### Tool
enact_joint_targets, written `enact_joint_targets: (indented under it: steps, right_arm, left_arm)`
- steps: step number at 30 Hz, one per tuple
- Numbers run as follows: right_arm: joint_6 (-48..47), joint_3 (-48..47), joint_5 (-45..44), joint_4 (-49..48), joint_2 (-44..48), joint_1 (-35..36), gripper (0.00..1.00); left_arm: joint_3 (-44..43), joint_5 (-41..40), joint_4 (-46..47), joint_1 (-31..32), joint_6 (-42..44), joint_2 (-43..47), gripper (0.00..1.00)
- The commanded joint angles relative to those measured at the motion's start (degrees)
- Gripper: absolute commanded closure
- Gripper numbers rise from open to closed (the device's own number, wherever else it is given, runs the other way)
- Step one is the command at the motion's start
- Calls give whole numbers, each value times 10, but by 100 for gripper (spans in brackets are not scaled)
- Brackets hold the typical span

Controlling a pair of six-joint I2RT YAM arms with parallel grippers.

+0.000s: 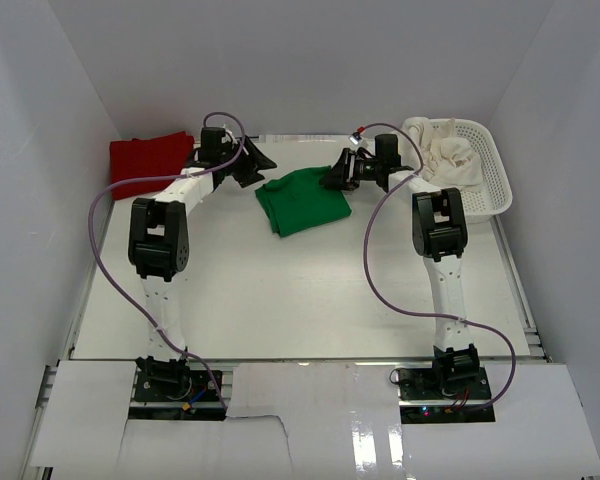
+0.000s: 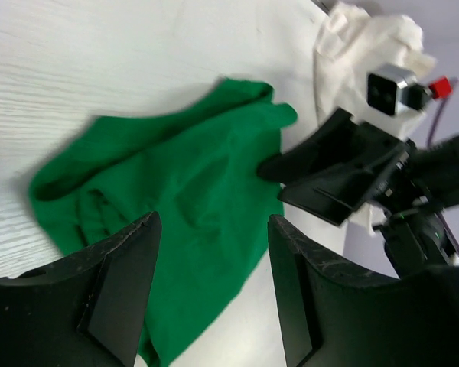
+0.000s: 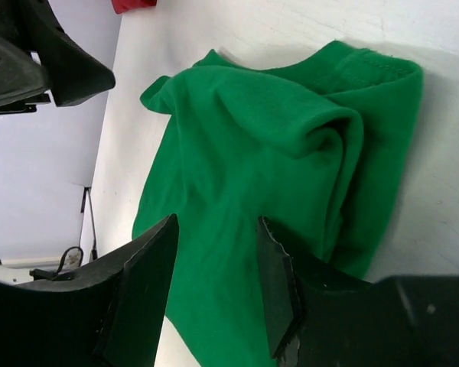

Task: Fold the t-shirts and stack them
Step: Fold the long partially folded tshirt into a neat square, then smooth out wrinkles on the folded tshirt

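Both partly open and empty, left tool (image 1: 258, 166) and right tool (image 1: 332, 179) flank the green shirt (image 1: 302, 202), seemingly folded; red shirt (image 1: 150, 160) lies folded beyond left tool; cream shirts (image 1: 450, 158) and stacking remain.

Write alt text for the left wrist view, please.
A loosely folded green t-shirt lies on the white table, seen between the open fingers of the left gripper. The right gripper, also open, hovers at the shirt's edge, with cream-white shirts behind it.
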State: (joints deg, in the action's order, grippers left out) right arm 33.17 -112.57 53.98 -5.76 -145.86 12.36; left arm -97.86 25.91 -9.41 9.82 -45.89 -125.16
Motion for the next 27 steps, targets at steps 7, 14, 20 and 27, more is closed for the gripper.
enact_joint_targets:
  steps: [7, 14, 20, 27]
  right_arm:
    - [-40, -6, -10, 48, 16, 6, 92]
    - [-64, 22, -27, 73, 15, 20, 92]
    - [-86, 81, -51, 70, 37, 28, 92]
    - [-117, 192, -91, 68, 92, 30, 92]
  left_arm:
    - [-29, 160, 29, 25, 44, -21, 32]
    - [-46, 185, 9, 31, 66, -40, 32]
    - [-61, 193, -23, 45, 88, -55, 33]
    - [-23, 182, -46, 70, 122, -43, 33]
